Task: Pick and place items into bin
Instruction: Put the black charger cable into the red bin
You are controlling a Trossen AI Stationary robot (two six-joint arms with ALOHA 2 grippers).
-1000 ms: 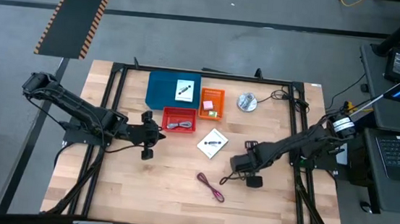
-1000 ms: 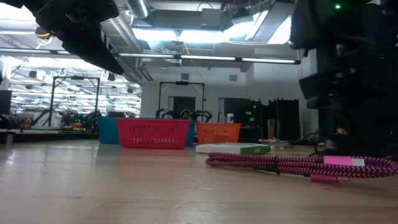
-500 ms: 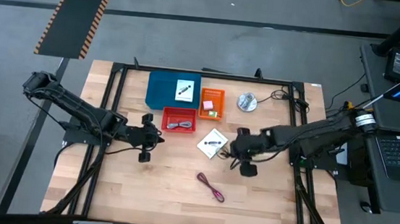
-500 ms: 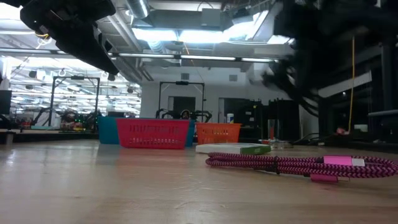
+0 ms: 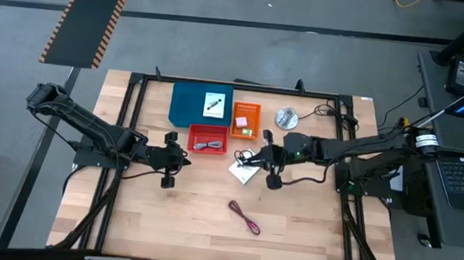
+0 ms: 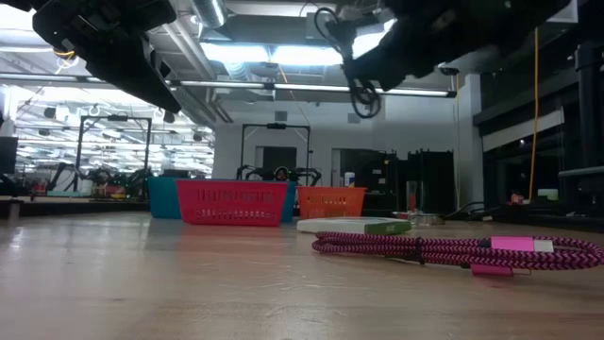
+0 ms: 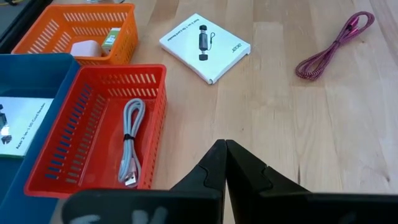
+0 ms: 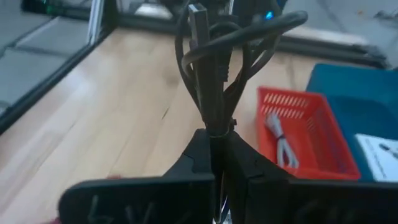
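My right gripper [image 5: 262,157] hovers over the white card [image 5: 245,167] that lies flat on the table, and it is shut on a coiled black cable [image 8: 214,56]. That cable also dangles in the low view [image 6: 363,90]. A dark-red cable [image 5: 244,217] lies on the wood nearer me. The red bin [image 5: 208,139] holds a grey cable [image 7: 132,140]. In the orange bin [image 7: 74,28] sit a pink cube [image 7: 84,46] and a green piece [image 7: 112,37]. A second white card [image 5: 213,103] rests in the blue bin [image 5: 192,105]. My left gripper [image 7: 224,149] is shut, beside the red bin's near left corner. My right gripper pinches the black cable's bundled coil [image 8: 212,121] between its two fingers. The loops and a plug end [image 8: 199,15] stick out past the fingertips. The cable is lifted clear of the table and its loop [image 6: 363,94] hangs below the gripper.
A round metal object [image 5: 286,118] and black wires [image 5: 334,115] lie near the table's far right corner. The black frame rails [image 5: 134,96] run along the table's edges. Bare wood [image 5: 174,217] stretches along the near side around the dark-red cable.
My right gripper has risen from the table's near right area and travelled toward the far left, toward the red bin, carrying the black cable clear of the table. It now hangs over the white card. The left arm has stayed put.
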